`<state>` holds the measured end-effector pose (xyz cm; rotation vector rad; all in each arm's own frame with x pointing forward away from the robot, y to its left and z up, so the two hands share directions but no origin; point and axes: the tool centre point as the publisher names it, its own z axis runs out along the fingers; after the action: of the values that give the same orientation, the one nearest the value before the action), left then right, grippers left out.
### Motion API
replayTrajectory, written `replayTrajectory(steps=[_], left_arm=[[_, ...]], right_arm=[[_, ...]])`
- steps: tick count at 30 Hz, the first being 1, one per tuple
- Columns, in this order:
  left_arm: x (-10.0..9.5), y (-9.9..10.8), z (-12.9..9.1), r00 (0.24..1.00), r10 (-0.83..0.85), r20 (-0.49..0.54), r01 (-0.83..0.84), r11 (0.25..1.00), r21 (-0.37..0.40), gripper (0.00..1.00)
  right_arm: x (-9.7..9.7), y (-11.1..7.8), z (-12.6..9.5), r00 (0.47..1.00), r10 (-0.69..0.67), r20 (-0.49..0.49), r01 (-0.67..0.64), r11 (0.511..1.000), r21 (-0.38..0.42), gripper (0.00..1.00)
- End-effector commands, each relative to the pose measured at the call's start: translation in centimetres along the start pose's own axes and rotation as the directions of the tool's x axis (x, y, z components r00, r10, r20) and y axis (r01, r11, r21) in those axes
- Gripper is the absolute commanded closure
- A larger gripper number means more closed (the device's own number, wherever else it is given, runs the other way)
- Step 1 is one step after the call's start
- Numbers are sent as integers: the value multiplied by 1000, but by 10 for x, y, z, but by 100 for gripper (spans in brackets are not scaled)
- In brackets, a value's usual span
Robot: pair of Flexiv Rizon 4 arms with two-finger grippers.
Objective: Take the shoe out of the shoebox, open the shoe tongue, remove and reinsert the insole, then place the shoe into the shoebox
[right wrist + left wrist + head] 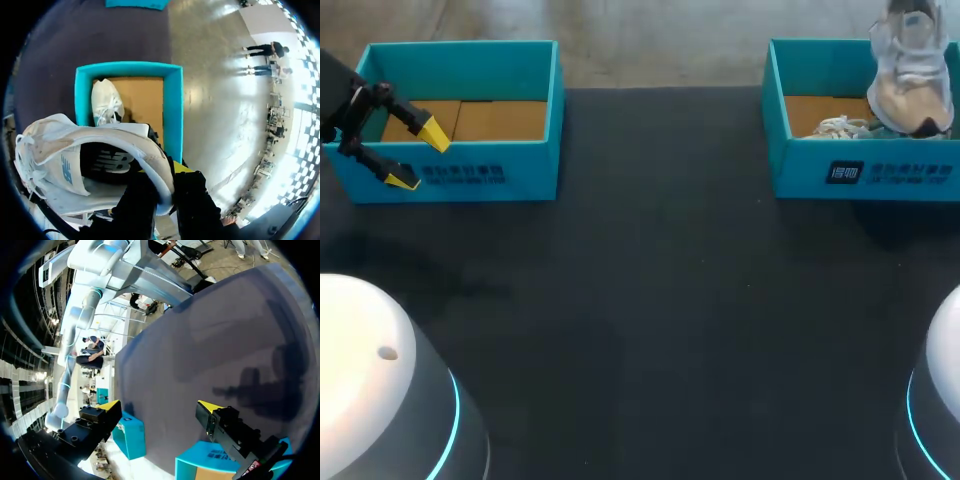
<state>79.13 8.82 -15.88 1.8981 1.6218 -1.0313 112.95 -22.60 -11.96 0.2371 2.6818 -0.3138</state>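
Note:
A white sneaker [912,70] hangs above the right teal shoebox [865,175], upper side facing the head camera. My right gripper [166,179] is shut on the rim of the sneaker's [95,165] heel opening, and the dark insole shows inside. A second white shoe [106,102] with loose laces [840,127] lies in the shoebox [172,105] below. My left gripper [418,157] stands open over the front wall of the left teal shoebox [460,165], with nothing between its fingers [210,409].
The left shoebox shows only its brown cardboard floor [480,120]. Black table surface [660,300] stretches between and in front of the two boxes. Both boxes stand at the table's far edge.

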Motion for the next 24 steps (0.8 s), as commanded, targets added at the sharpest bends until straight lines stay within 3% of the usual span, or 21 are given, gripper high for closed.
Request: replayTrajectory(steps=[1,4,9,24], left_arm=[[0,-1,0,1000,0,-2,0,1000,-1,0],[0,-1,0,1000,0,-2,0,1000,-1,0],[0,-1,0,1000,0,-2,0,1000,-1,0],[0,-1,0,1000,0,-2,0,1000,-1,0]], right_arm=[[-8,-5,-4,976,205,-68,-196,974,114,100],[-4,-18,-4,931,357,-79,-341,925,169,100],[0,-33,-3,841,538,-56,-522,834,182,100],[10,-62,5,554,831,42,-818,535,212,100]])
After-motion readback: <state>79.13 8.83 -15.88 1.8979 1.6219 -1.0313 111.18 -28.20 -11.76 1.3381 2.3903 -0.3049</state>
